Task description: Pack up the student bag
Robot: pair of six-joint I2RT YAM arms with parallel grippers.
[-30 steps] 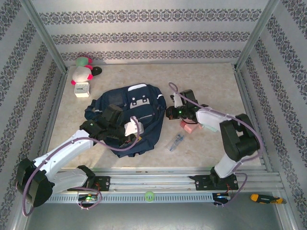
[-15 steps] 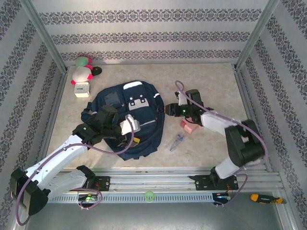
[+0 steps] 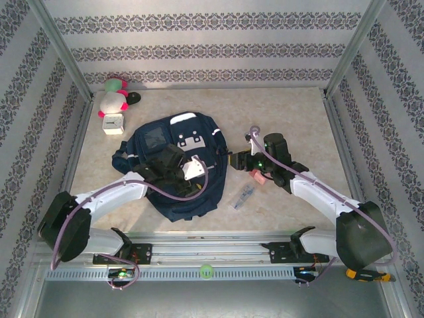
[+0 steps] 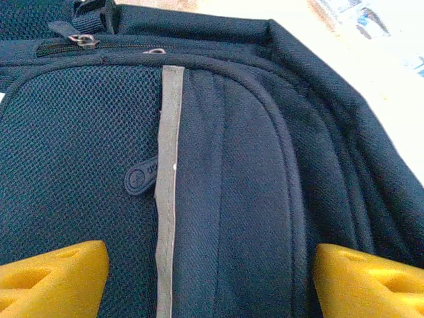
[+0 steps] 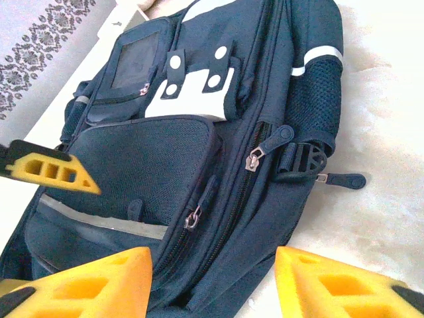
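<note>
Currently the navy-blue fabric student bag lies flat mid-table, zips apparently closed; left gripper sits over its front pocket, right gripper beside it, both jaws apart and empty. Risk: nothing pins it, so tugging a zip probably drags the whole bag.

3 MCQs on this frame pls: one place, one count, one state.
1. Where is the small white cube? A far-left corner, beside the pink-and-white plush toy; B near-right corner; C mid-table.
2. White round dots on the pale buckle patch of the large navy-blue fabric backpack? A two; B four; C six.
3. Left gripper over the backpack? A open, holding nothing; B shut on a zipper pull; C shut on a strap.
1A, it sits beside the toy; 2B, right wrist view shows four; 3A, yellow fingers stand apart, nothing between.
</note>
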